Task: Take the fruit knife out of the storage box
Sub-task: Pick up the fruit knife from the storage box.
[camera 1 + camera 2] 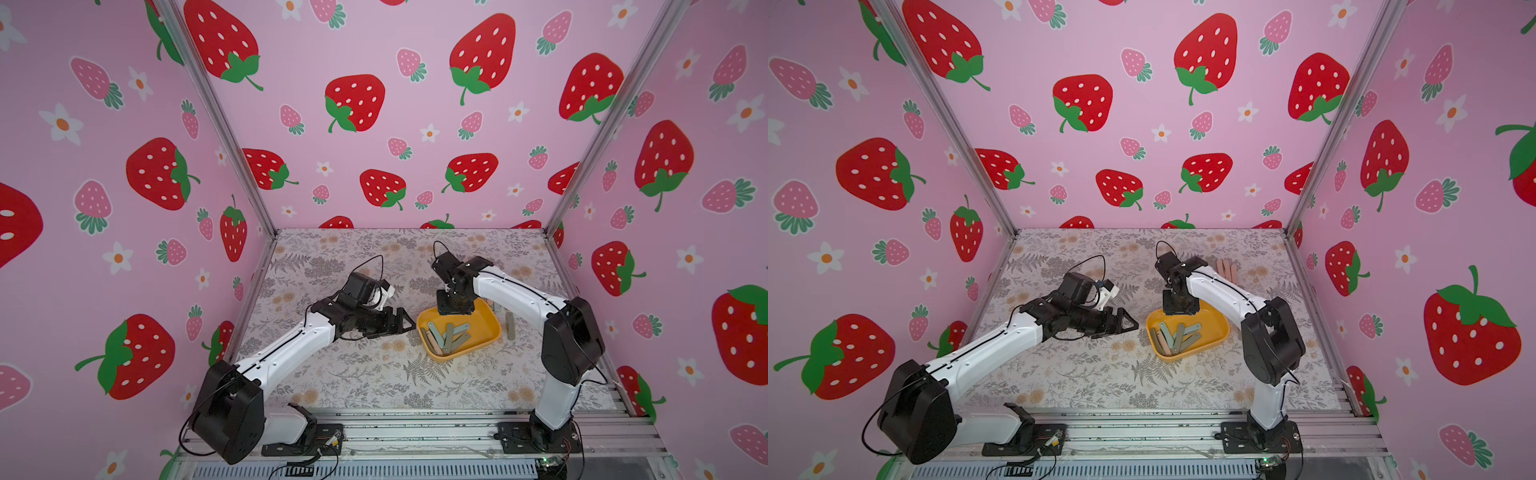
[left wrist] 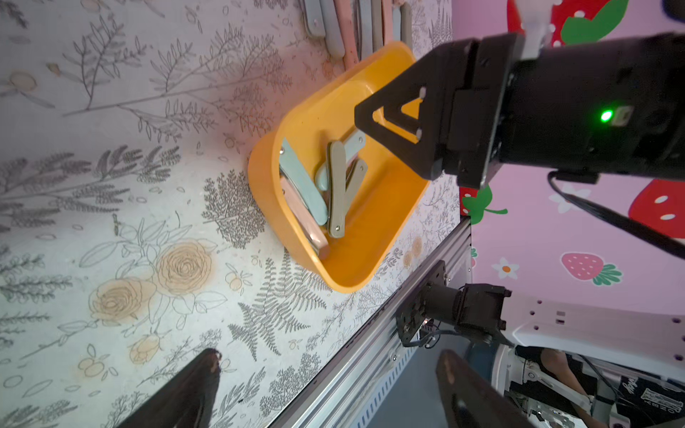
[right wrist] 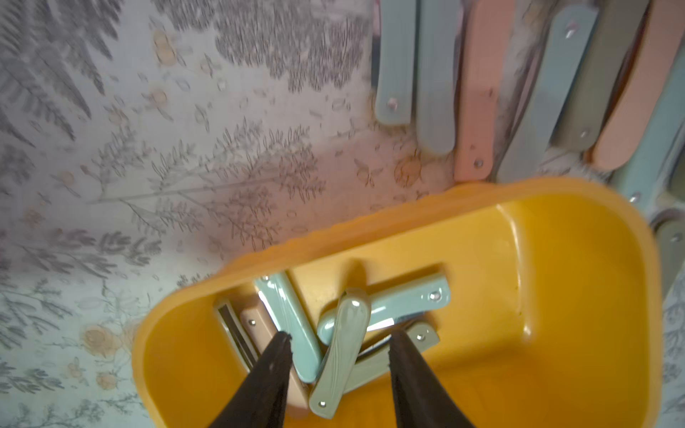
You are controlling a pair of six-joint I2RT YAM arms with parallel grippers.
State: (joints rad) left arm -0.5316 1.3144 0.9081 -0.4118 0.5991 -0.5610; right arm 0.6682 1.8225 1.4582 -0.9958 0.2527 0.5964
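While the left gripper [image 1: 405, 322] is idling wide beside the storage box [image 3: 556, 259], the right gripper [image 3: 340, 335] is hovering over it, half-open jaws straddling the topmost sage fruit knife [image 3: 339, 355] across its length

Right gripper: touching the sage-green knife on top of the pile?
Apart. The right wrist view shows the right gripper with its jaws astride the sage-green knife, a clear gap on each side.

Hidden, cropped, blurred
Cannot see right fingers [image 3: 267, 378] in both top views; knives [image 3: 478, 92] beside storage box [image 3: 370, 226] blurred, cropped.
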